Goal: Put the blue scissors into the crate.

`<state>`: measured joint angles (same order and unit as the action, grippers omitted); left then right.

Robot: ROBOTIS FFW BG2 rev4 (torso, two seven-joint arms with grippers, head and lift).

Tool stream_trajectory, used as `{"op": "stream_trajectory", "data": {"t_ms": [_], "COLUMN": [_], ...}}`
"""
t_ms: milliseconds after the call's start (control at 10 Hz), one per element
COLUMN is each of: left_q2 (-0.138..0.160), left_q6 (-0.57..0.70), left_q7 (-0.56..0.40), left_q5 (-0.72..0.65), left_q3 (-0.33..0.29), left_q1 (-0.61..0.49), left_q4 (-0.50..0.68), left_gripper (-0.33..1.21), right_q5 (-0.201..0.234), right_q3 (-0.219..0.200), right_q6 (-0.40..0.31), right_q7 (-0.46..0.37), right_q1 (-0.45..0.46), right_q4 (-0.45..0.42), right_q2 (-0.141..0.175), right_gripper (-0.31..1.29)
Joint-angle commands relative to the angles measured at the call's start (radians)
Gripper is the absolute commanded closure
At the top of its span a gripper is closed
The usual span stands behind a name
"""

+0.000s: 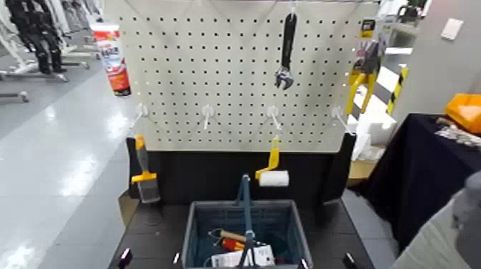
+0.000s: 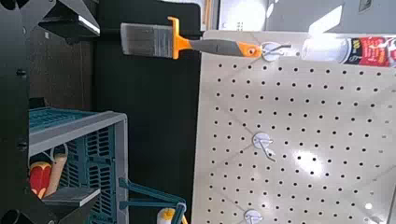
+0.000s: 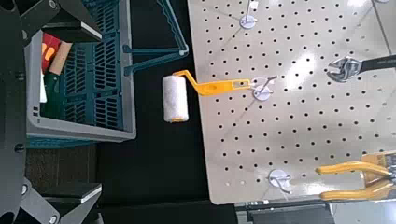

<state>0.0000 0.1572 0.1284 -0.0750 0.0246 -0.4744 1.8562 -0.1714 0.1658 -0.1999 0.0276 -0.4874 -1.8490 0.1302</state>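
left gripper (image 1: 152, 256) wide, off crate's (image 1: 191, 223) left edge | right gripper (image 1: 326, 260) wide, off right edge | can't confirm scissors, maybe on card (image 1: 263, 255) near crate's front edge | likely light, stiff; pinch card's edge

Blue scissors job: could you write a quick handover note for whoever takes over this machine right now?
Left gripper: open, empty, at the left side of the crate.
Right gripper: open, empty, at the crate's right side.
Scissors: none seen on the pegboard. A white card lies in the crate, possibly their packaging; I can't make out blue handles.
Done: perhaps the whole job, unconfirmed.
Left: check that card; if it holds the scissors, probably nothing more.
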Motion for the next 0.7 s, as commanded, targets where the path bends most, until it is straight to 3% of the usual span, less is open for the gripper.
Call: {"op": "stream_trajectory", "data": {"t_ms": [100,500,700], "left_q2": [-0.025,-0.012,-0.009], "left_q6": [0.022,0.01,0.008], "left_q7": [-0.029,-0.024,-0.026], "left_q5": [0.0,0.0,0.0], "left_q3": [0.015,0.023,0.024], "left_q1": [-0.017,-0.012,-0.01], "left_q4": [0.0,0.0,0.001], "left_gripper": [0.11,0.12,0.12], "right_q5": [0.03,0.084,0.084], "right_q3": [-0.009,-0.008,-0.008], "right_q6": [0.028,0.065,0.085], "right_q7": [-0.014,-0.046,-0.047], "right_q1": [-0.016,-0.022,-0.023], "right_q4": [-0.027,-0.061,-0.07], "right_q2": [-0.004,-0.003,-0.003], "right_gripper": [0.16,0.16,0.16]}}
